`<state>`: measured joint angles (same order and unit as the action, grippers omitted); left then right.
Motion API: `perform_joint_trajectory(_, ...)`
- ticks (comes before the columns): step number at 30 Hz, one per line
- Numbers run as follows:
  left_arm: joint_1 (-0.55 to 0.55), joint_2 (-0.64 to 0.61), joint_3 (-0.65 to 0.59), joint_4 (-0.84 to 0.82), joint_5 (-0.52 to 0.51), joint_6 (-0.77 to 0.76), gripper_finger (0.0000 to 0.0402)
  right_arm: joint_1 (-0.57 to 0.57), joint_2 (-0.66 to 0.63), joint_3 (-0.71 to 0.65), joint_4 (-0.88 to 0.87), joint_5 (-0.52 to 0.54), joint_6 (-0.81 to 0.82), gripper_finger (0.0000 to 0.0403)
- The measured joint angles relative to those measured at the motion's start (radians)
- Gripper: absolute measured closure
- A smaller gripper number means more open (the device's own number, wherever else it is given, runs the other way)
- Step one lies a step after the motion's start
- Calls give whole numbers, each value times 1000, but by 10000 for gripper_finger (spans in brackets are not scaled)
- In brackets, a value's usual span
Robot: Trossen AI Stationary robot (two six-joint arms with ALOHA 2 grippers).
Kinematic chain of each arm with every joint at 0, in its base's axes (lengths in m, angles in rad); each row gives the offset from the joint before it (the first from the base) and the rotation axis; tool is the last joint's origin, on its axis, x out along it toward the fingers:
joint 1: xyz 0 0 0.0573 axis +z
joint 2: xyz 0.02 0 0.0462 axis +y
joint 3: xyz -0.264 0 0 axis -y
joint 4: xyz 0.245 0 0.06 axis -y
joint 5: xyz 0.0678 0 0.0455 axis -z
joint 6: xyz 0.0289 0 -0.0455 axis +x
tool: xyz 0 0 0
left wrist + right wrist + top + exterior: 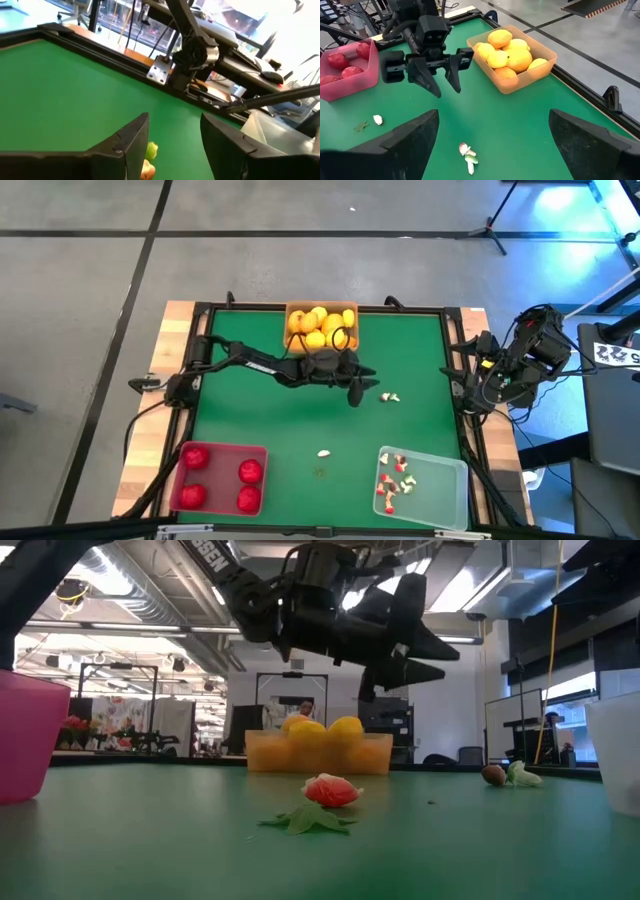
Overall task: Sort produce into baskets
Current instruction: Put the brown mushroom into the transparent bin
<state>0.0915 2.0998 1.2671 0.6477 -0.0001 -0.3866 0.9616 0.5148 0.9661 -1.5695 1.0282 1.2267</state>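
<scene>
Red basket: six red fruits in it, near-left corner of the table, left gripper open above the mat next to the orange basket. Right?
Not quite: the red basket holds four red fruits, not six, as the high view shows. The rest stands: it sits at the near-left corner, and the left gripper hangs open above the mat next to the orange basket.

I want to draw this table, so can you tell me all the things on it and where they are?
Orange basket: one, far edge, middle.
Yellow and orange fruits: a heap, in the orange basket.
Red basket: one, near left corner.
Red fruits: four, in the red basket.
Clear basket: one, near right corner.
Whitish-and-red bits: several, in the clear basket.
Loose bits: one small cluster right of centre; another near the front middle.
Left gripper: open, above the mat's middle, holding nothing.
Right gripper: open, at the table's right side.
</scene>
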Motion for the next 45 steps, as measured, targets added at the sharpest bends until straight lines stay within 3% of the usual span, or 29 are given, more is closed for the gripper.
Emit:
perform_joint_trajectory(6,-1,0,0,-3,33,-29,228,0,0,0,0,0,0,29)
perform_joint_trajectory(12,9,0,0,-5,68,-7,186,0,0,0,0,0,0,29)
perform_joint_trajectory(19,0,4,0,-20,-20,83,142,0,0,0,-2,10,0,29)
perform_joint_trajectory(25,-3,71,7,22,-44,75,140,0,0,0,0,10,1,29)
perform_joint_trajectory(35,-39,234,167,-38,-44,110,140,0,0,0,0,9,49,29)
perform_joint_trajectory(45,-39,256,170,-7,-62,130,140,0,0,0,0,8,52,29)
